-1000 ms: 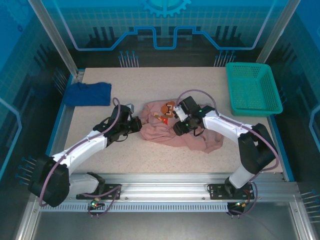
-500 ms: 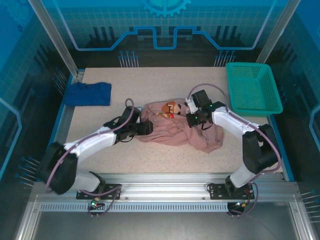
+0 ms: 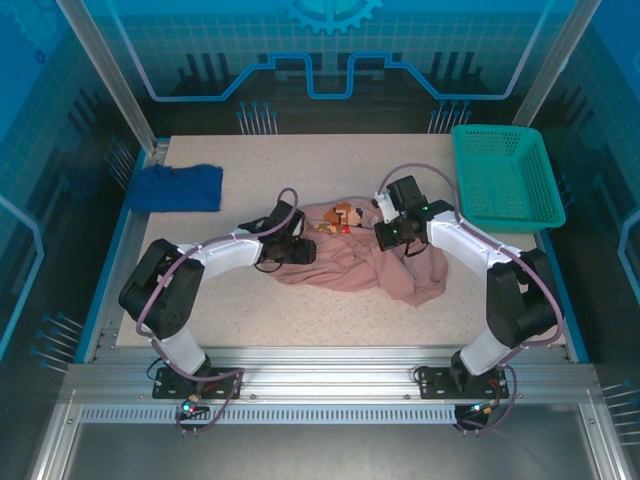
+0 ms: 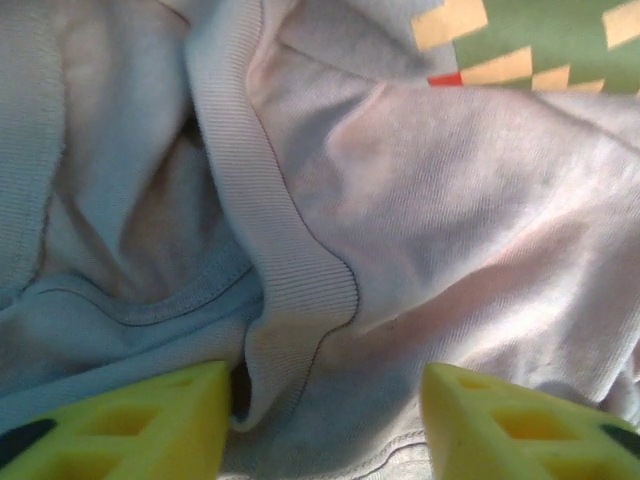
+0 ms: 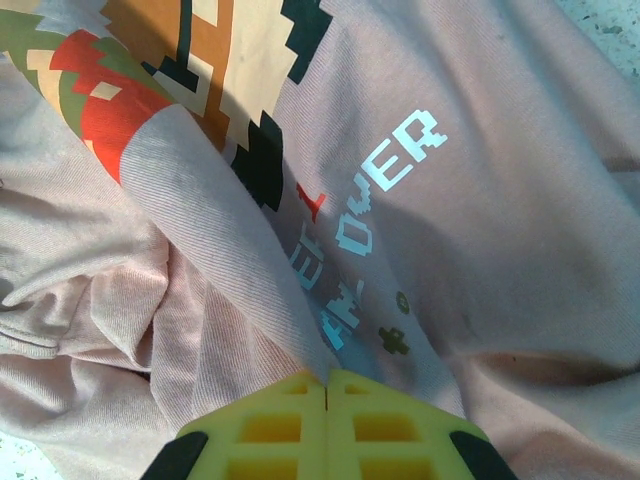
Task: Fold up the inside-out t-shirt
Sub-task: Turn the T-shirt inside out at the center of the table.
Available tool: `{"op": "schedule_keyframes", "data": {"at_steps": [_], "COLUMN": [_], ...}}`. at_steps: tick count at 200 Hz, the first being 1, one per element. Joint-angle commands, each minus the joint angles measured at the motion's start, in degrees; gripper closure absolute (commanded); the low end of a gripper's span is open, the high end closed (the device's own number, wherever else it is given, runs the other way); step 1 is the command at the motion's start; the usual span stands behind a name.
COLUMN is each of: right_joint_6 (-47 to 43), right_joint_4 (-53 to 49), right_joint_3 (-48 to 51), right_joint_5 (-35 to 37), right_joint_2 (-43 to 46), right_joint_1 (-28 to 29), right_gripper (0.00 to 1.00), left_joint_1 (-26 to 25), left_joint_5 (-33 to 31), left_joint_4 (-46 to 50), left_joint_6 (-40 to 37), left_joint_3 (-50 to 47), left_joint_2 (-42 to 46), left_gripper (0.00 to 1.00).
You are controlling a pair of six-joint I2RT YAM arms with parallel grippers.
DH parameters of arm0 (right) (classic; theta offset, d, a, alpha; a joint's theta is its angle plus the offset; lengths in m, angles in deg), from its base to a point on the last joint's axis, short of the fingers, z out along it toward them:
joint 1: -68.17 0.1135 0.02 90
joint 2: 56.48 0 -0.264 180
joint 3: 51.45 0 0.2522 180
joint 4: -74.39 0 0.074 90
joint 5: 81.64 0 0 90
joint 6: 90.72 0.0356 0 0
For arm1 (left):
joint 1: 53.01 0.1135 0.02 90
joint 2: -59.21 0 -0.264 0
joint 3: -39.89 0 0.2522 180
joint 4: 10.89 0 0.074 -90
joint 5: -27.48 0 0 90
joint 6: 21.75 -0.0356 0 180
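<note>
T-shirt [image 3: 350,262]: dusty pink, lying in a crumpled heap mid-table [image 3: 300,310], between the two arms. The blue cloth [image 3: 178,187] and the green basket [image 3: 505,178] sit well apart from it.

Handling, my judgement: light, limp knit with no stiffness. It will drape and drag, and any lifted point will pull the rest along in folds. There is little risk of slipping, but it is easy to pinch two layers at once. The best holds are the ribbed collar band [image 4: 270,230] and the hems or shoulder seams, which are thicker and easy to trace.

Left gripper [image 4: 320,400]: jaws apart, released, pads on either side of the collar band's curled end. Nothing is clamped yet.

Right gripper [image 5: 328,392]: clenched, pads meeting. A raised ridge of pink fabric runs into the seam between them, so I read it as pinching the shirt.

View comparison: the top camera gives the overall heap outline and both arms' placement at its left and upper-right edges. The left wrist alone resolves the rib and stitching. The right wrist gives the closest view of the pixel print [image 5: 180,60] and lettering, with the pinched ridge beside them.
</note>
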Motion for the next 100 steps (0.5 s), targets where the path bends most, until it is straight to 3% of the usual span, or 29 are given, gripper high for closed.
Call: {"op": "schedule_keyframes", "data": {"at_steps": [1,50,100], "right_joint_6": [0.1,0.19,0.08], "right_joint_4": [-0.78,-0.86,-1.71], "right_joint_3": [-1.73,-3.33,-5.76], "right_joint_5": [-0.72,-0.41,0.54], "right_joint_2": [1.17,1.43,5.18], "right_joint_1": [-0.95,-1.36,-2.84], "right_gripper": [0.98,0.98,0.98], "left_joint_1": [-0.83,-0.78,-0.65], "left_joint_5": [1.4,1.92,3.94], "left_joint_4": [1.37,0.94,-2.08], "left_joint_6": [-0.46,-2.25,-1.57], "left_joint_3": [0.0,1.21,-1.57], "left_joint_2": [-1.12,-0.64,10.72], "left_gripper": [0.6,1.0,1.0]}}
